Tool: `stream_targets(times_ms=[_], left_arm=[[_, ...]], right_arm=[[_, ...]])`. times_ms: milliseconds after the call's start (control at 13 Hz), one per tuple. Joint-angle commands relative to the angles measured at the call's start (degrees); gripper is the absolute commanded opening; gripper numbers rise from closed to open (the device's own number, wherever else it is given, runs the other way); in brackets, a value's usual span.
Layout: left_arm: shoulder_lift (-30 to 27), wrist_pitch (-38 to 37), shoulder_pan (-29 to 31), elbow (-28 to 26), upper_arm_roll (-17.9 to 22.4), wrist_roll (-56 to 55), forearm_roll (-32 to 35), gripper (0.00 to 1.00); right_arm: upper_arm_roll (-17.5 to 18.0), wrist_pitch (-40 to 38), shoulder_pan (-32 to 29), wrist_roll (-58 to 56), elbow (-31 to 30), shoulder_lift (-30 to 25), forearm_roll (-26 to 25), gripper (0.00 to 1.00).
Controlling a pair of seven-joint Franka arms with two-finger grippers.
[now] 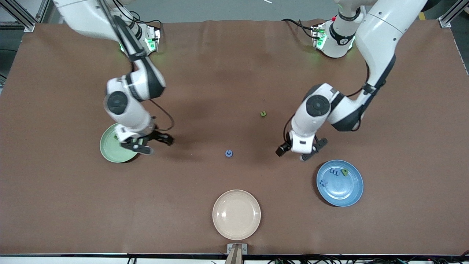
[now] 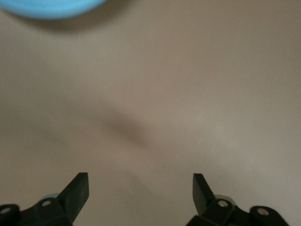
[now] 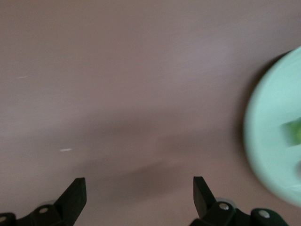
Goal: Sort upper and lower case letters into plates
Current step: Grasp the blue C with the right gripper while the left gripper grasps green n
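Note:
The pale green plate (image 1: 110, 150) lies toward the right arm's end of the table with a green letter (image 1: 116, 137) in it. My right gripper (image 1: 155, 144) hovers beside this plate's rim, open and empty (image 3: 140, 184); the plate (image 3: 273, 155) and its letter (image 3: 295, 132) show in the right wrist view. The blue plate (image 1: 344, 192) holds a blue letter (image 1: 334, 171), a green letter (image 1: 344, 172) and another blue letter (image 1: 322, 182). My left gripper (image 1: 300, 153) hangs open and empty (image 2: 141, 181) over bare table beside the blue plate (image 2: 51, 7). A blue letter (image 1: 229, 153) and a green letter (image 1: 263, 114) lie loose mid-table.
A cream-beige plate (image 1: 236, 214) sits empty near the table's front edge, nearer the front camera than the loose blue letter. Brown table surface stretches between the two arms.

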Motion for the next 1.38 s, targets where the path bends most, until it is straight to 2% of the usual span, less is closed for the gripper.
stream_targets(times_ms=[0, 77, 230, 383, 613, 997, 1303], left_arm=[[-5.0, 5.8, -1.9, -10.1, -0.1, -4.0, 1.2, 0.95], [-4.9, 5.9, -4.3, -11.1, -0.1, -5.4, 1.7, 0.92], [-4.5, 5.8, -6.9, -12.4, -0.1, -8.7, 5.0, 0.77], [-3.2, 5.9, -7.6, -12.9, -0.1, -10.4, 8.5, 0.74], [-1.9, 5.9, -10.8, -12.8, -0.1, -14.8, 11.0, 0.72], [-0.5, 5.8, -12.7, -12.8, -0.1, -15.0, 11.4, 0.63], [0.2, 5.8, -12.8, -12.8, -0.1, -15.0, 11.4, 0.49]], right_arm=[[-0.8, -0.8, 6.5, 11.5, 12.9, 10.7, 0.6, 1.00], [-0.8, -1.0, 8.5, 15.6, 17.5, 14.1, 0.1, 1.00], [-1.2, -3.3, 11.5, 19.6, 25.5, 19.6, -0.3, 1.00], [-1.3, -5.0, 13.5, 24.6, 32.3, 24.1, -1.0, 1.00], [-1.9, -12.2, 15.8, 32.4, 42.1, 30.0, -6.5, 0.98], [-1.8, -7.8, 16.7, 35.0, 42.1, 32.8, -6.9, 0.89], [-1.5, -7.7, 17.6, 36.4, 42.1, 33.0, -6.5, 0.84]])
